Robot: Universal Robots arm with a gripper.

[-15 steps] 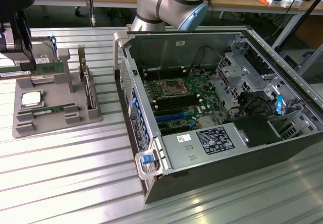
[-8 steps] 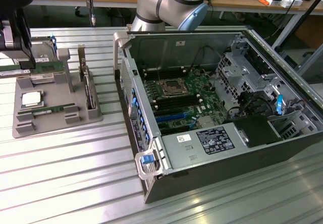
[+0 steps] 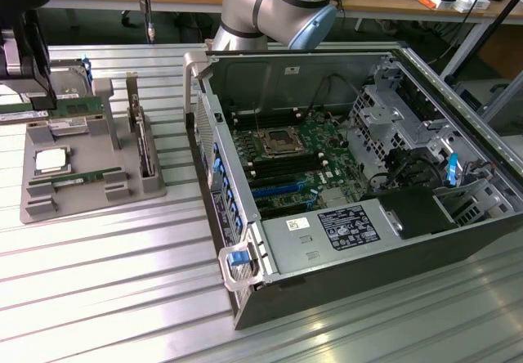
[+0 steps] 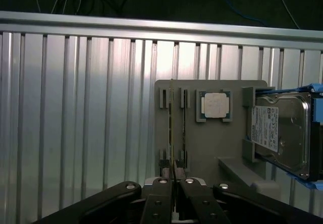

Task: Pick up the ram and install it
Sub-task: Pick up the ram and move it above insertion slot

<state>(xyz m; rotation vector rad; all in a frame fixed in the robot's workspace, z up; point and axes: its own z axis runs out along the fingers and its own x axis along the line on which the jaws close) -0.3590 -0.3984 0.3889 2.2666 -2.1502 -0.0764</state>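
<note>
The gripper (image 3: 41,101) is pinched almost fully closed on the ram (image 3: 78,106). It holds the thin green stick at about 10 o'clock in the exterior view, just above the grey holder (image 3: 90,198). In the wrist view the fingers (image 4: 162,193) squeeze the board's flat faces, and the stick is seen edge-on.

As a judgement, the carry goes best with the stick kept level and untwisted, its long edge lined up with the memory slots (image 3: 282,169) inside the computer case (image 3: 203,109).

The edges to mind are the holder's upright posts (image 3: 133,118) at the ram's 3 o'clock, then the case's raised wall. The ribbed tabletop (image 3: 122,281) at 6 o'clock lies bare.
</note>
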